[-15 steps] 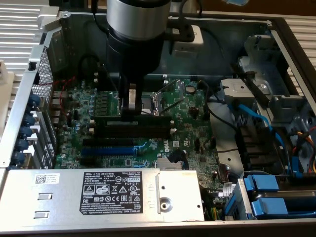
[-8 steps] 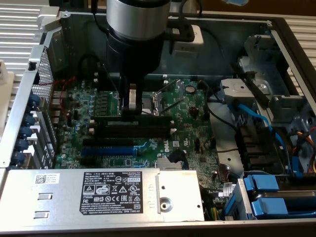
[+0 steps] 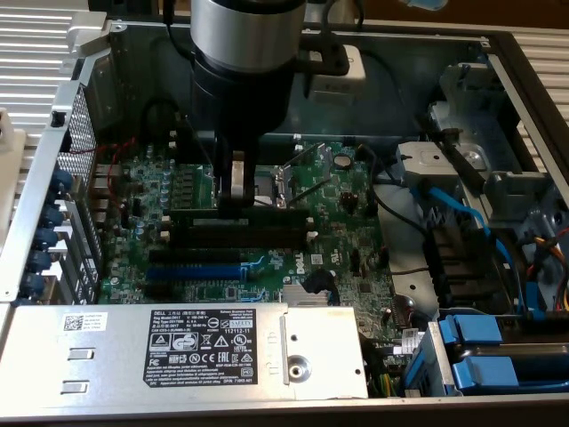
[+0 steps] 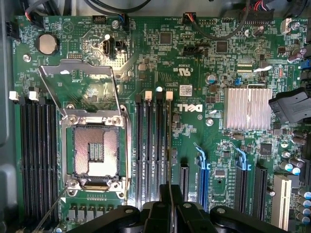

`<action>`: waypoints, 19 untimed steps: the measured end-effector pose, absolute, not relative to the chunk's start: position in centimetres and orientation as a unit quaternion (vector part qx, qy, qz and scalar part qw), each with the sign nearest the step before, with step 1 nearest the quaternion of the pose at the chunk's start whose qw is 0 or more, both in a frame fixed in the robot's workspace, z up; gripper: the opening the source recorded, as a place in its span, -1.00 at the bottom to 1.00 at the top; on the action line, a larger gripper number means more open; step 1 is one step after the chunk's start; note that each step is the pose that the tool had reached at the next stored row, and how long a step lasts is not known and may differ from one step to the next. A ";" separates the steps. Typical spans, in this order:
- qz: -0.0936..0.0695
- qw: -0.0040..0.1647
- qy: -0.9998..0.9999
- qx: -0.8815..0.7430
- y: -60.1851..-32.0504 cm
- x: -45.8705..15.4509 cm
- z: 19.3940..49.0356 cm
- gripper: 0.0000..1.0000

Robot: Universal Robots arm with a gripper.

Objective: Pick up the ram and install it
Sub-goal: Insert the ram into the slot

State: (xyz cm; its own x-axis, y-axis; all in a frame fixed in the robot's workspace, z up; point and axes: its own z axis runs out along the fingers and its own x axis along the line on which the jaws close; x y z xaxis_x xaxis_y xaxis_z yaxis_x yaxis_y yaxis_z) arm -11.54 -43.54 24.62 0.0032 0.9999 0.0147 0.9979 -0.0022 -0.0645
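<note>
The metal fingers [image 3: 238, 182] of the gripper [image 3: 234, 203] are clenched on the ram [image 3: 276, 210], a long, thin dark-green circuit-board stick. The ram stands on edge over the long black memory slots beside the open silver processor socket [image 3: 269, 182].

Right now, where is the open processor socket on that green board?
In the exterior view the processor socket sits mid-board, just on the exterior view's right of the gripper, between two banks of black memory slots.
</note>
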 end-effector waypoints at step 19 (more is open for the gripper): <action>0.018 0.028 -0.706 -0.708 -43.5 -11.6 24.3 -0.76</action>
